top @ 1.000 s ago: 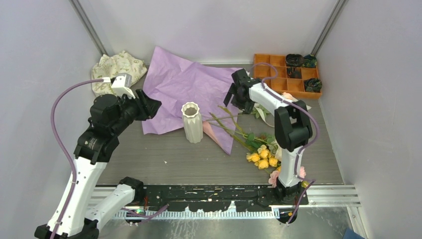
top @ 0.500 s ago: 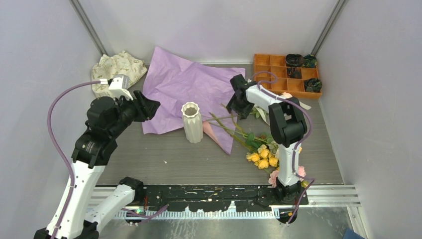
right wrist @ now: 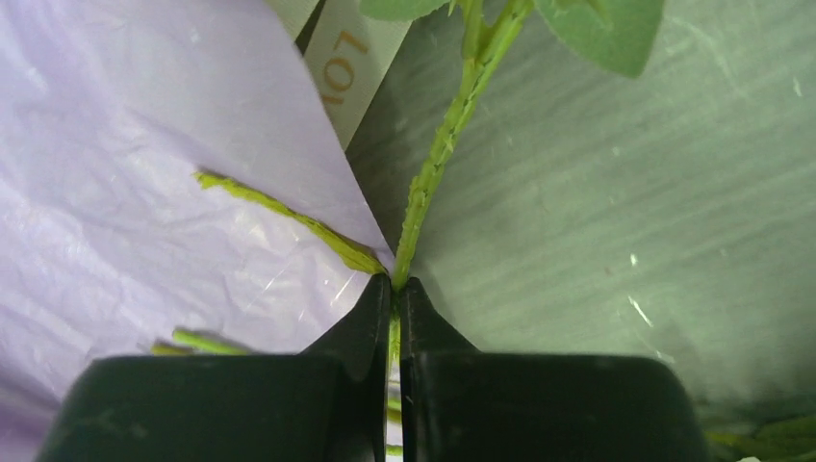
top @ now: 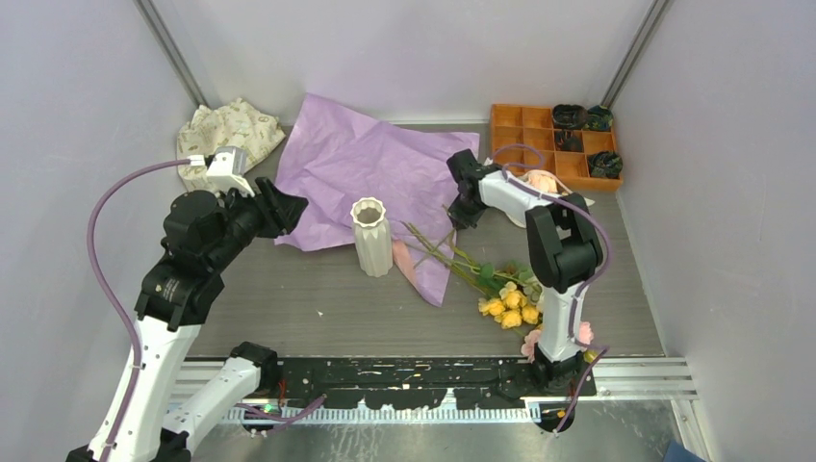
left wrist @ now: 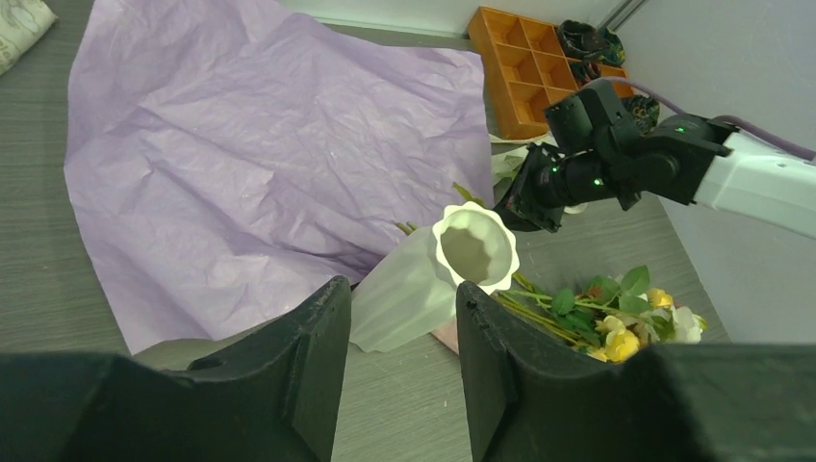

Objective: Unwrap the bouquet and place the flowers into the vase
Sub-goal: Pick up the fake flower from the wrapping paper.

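From above, the purple wrapping paper (top: pixel 366 168) lies spread open on the grey wood-grain table (top: pixel 308 303), a pink corner folded up just right of the vase (top: pixel 371 236); the vase stands upright just in front of the paper's near edge with nothing in it; the flowers (top: pixel 507 306) lie loose to its right, yellow blooms toward the near edge, stems fanning back across the paper's edge; 1 peach bloom shows by the right arm; the right gripper (top: pixel 458 214) is down at the stem ends, the left gripper (top: pixel 281 206) hangs left of the vase, apart from it; a patterned cloth (top: pixel 226 130) fills the far left corner, an orange tray (top: pixel 539 154) the far right, and pale walls close 3 sides. From the left wrist, its jaws stand partly apart with nothing between them, the vase's scalloped mouth framed in the gap. From the right wrist, the jaws are pinched tight on 1 thin green stem (right wrist: pixel 438 159) at the paper's edge. The stem looks light and springy, thin enough to swivel in the pinch; bare stem well below the bloom seems the best hold; the small vase may tip if nudged, and the glossy paper behind it could slide.
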You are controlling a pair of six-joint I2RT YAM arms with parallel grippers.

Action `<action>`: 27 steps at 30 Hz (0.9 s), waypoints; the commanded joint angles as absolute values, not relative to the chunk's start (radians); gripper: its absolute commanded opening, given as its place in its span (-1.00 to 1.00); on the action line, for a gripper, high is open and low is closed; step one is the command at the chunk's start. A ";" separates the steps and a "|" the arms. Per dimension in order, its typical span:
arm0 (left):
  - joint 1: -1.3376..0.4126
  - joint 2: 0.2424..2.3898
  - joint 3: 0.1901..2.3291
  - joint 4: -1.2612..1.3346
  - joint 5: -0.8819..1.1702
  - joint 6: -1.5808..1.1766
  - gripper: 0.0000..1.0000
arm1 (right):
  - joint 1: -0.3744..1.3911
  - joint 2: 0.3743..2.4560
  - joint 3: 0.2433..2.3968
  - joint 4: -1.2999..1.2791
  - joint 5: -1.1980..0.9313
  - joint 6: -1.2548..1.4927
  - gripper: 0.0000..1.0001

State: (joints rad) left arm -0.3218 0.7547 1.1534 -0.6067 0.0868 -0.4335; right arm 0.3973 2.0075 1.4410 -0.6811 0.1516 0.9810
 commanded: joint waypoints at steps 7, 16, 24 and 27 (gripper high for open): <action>-0.327 0.755 1.201 -0.599 0.088 -0.432 -0.08 | 0.499 1.602 1.393 -0.705 0.269 0.962 -0.98; -0.326 0.781 1.209 -0.590 0.086 -0.432 -0.08 | 0.503 1.471 1.499 -0.792 0.298 0.845 -0.98; -0.326 0.795 1.187 -0.570 0.090 -0.442 -0.09 | 0.493 1.574 1.738 -0.801 0.352 0.631 -0.98; -0.326 0.789 1.180 -0.573 0.074 -0.439 -0.09 | 0.495 1.608 1.825 -0.790 0.371 0.585 -0.98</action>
